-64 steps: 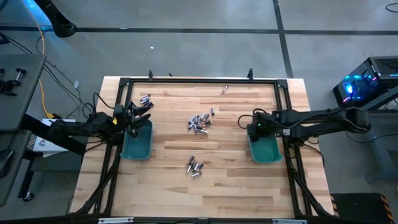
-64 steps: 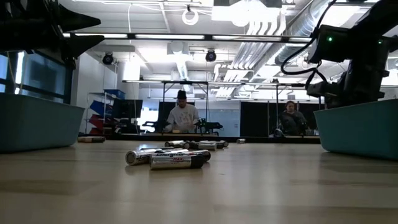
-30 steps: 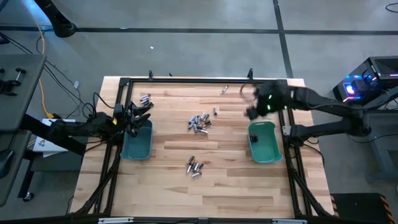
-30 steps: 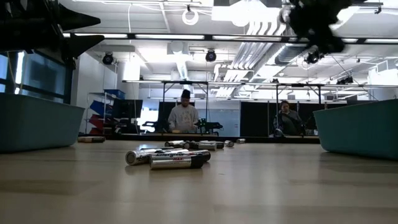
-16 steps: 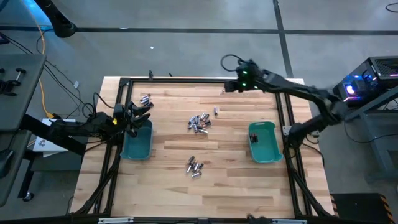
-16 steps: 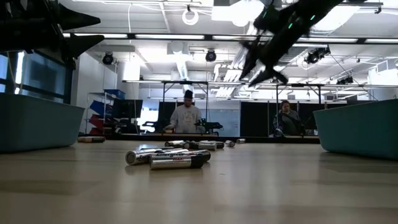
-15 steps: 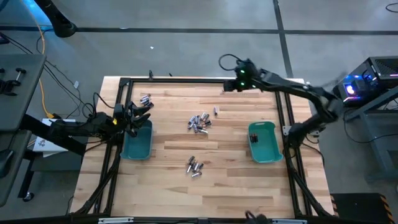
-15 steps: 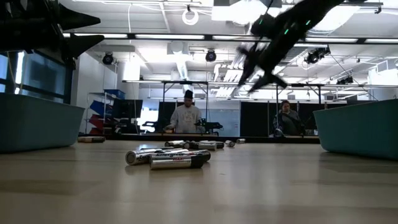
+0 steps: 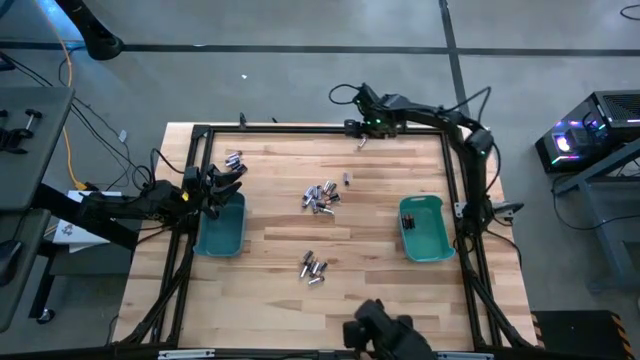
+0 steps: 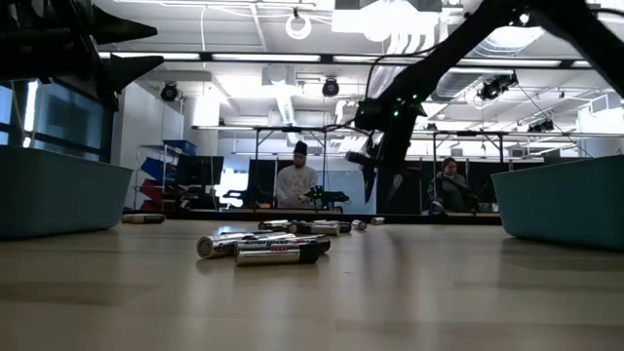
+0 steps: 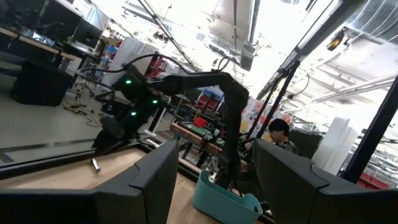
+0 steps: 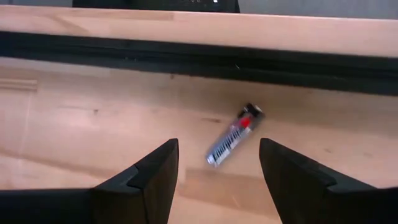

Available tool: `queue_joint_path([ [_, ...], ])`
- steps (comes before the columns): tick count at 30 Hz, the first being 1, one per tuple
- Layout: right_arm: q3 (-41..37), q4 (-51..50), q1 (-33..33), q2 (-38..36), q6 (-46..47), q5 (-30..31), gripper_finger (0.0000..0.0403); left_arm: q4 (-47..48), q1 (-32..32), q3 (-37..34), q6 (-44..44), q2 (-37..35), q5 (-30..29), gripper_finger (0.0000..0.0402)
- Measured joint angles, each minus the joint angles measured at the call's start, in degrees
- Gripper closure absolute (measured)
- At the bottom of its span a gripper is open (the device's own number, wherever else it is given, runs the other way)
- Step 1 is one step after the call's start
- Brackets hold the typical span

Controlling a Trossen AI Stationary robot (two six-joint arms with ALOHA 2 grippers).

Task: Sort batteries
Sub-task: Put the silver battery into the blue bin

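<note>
The right gripper hovers with fingers spread above a lone silvery cylindrical battery beside the black frame rail on the pale wooden table; the left gripper, fingers apart, waits over a teal bin.

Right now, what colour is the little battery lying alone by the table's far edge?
Silvery-grey with a red patch and a dark end, the small cylindrical battery shows best in the right wrist view.

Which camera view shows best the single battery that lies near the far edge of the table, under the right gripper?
The right wrist view: the lone battery lies large and sharp between the open fingers of the right gripper. In the high view it is only a tiny speck. In the low view it is just a small speck too.
</note>
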State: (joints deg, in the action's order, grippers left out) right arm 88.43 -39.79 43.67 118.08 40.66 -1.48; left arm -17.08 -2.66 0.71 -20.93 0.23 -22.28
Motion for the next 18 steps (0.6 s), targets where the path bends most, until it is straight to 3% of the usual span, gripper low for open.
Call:
queue_joint_path([
  [8,8.2,-6.2,-0.1,7.3,0.2,0.8,0.0218,0.0,0.0,0.0,0.0,0.0,0.0,0.0199],
  [18,9.1,-8.9,-0.6,7.7,-2.2,0.9,0.0244,0.0,0.0,0.0,-0.5,0.0,0.0,0.0199],
])
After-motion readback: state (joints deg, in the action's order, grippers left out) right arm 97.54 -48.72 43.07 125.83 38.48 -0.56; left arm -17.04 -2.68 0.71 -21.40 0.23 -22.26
